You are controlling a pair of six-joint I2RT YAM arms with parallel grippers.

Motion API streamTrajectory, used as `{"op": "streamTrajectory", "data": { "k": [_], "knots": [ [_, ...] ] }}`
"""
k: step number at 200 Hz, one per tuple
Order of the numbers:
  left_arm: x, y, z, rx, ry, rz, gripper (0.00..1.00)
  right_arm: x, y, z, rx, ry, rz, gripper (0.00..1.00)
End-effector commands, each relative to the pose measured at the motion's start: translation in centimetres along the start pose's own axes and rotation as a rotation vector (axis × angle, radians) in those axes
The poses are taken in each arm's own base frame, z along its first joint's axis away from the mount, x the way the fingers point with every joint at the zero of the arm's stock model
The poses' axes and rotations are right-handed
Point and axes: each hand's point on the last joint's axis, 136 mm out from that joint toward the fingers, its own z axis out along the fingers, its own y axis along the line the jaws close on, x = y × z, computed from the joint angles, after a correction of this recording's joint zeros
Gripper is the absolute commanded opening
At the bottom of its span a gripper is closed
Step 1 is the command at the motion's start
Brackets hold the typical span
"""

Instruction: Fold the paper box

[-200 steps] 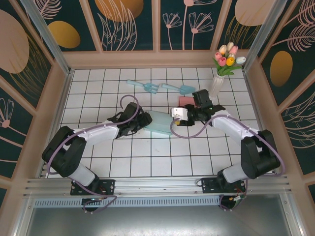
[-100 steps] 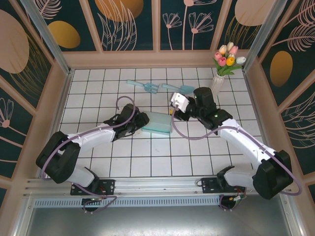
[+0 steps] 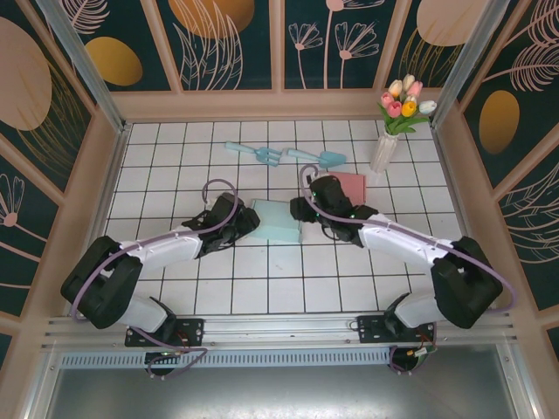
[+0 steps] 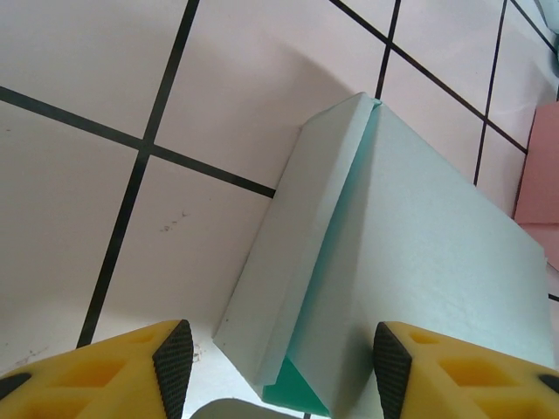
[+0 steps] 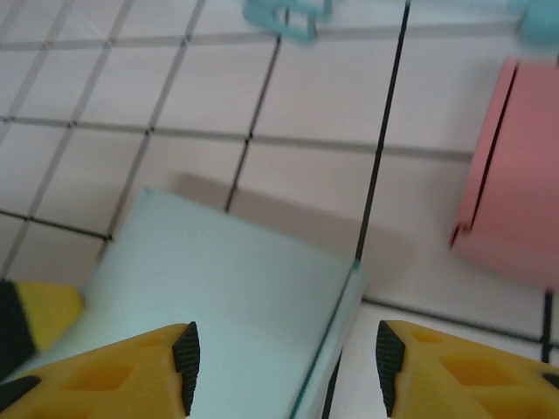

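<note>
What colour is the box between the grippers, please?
The box is pale mint green; left wrist view.

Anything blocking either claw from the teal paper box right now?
Nothing visible. The left claw and right claw both stand open right over the teal paper box, at opposite ends. The pink box lies off to the side, apart from it.

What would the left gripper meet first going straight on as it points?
Probably the pale teal paper box: its near end lies directly ahead of the left gripper, between the open jaws.
</note>
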Motion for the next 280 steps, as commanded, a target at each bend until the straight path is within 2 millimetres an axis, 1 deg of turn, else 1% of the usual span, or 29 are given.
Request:
{"op": "streamTrajectory", "data": {
  "k": [1, 26, 48, 72, 97, 115, 141, 174, 195, 221, 259, 272, 280],
  "knots": [
    [-0.2, 0.2, -0.2, 0.012, -0.030, -0.006, 0.59, -0.3, 0.6, 1.2, -0.018, -0.047, 0.097, 0.58],
    [-0.2, 0.7, 0.2, 0.001, -0.042, -0.007, 0.59, 1.4, -0.3, 3.1, 0.031, 0.001, 0.073, 0.59],
    [0.0, 1.2, 0.6, -0.008, -0.042, -0.008, 0.59, 2.6, -0.6, 4.5, 0.047, 0.036, 0.059, 0.60],
    [0.2, 1.2, 0.7, 0.011, -0.043, -0.016, 0.59, 3.7, -1.0, 5.6, 0.063, 0.057, 0.048, 0.60],
    [-0.1, 1.4, 0.3, 0.017, -0.066, 0.007, 0.60, 4.7, -1.1, 6.0, 0.056, 0.066, 0.049, 0.60],
    [-0.5, 1.6, -0.8, 0.024, -0.099, 0.033, 0.65, 5.3, -1.3, 5.9, 0.053, 0.061, 0.049, 0.60],
    [-1.9, 2.3, -3.4, 0.049, -0.205, 0.032, 0.80, 5.9, -1.9, 5.6, 0.054, 0.044, 0.052, 0.60],
    [-3.0, 3.1, -6.8, 0.118, -0.329, 0.026, 0.85, 6.5, -2.6, 5.5, 0.069, 0.029, 0.044, 0.60],
    [-3.2, 3.2, -7.6, 0.153, -0.364, 0.052, 0.87, 6.8, -2.6, 5.6, 0.054, 0.028, 0.035, 0.60],
    [-3.1, 3.0, -7.3, 0.133, -0.350, 0.103, 0.87, 7.0, -2.5, 5.5, 0.040, 0.022, 0.017, 0.60],
    [-2.3, 1.6, -5.5, 0.135, -0.288, 0.153, 0.88, 7.4, -2.7, 5.2, 0.026, 0.010, 0.000, 0.60],
    [-2.4, 1.4, -5.0, 0.104, -0.294, 0.152, 0.91, 7.6, -2.9, 5.1, 0.028, 0.007, -0.005, 0.60],
    [-2.4, 1.3, -4.7, 0.076, -0.298, 0.154, 0.98, 7.8, -3.0, 5.0, 0.031, 0.008, -0.008, 0.60]
  ]
}}
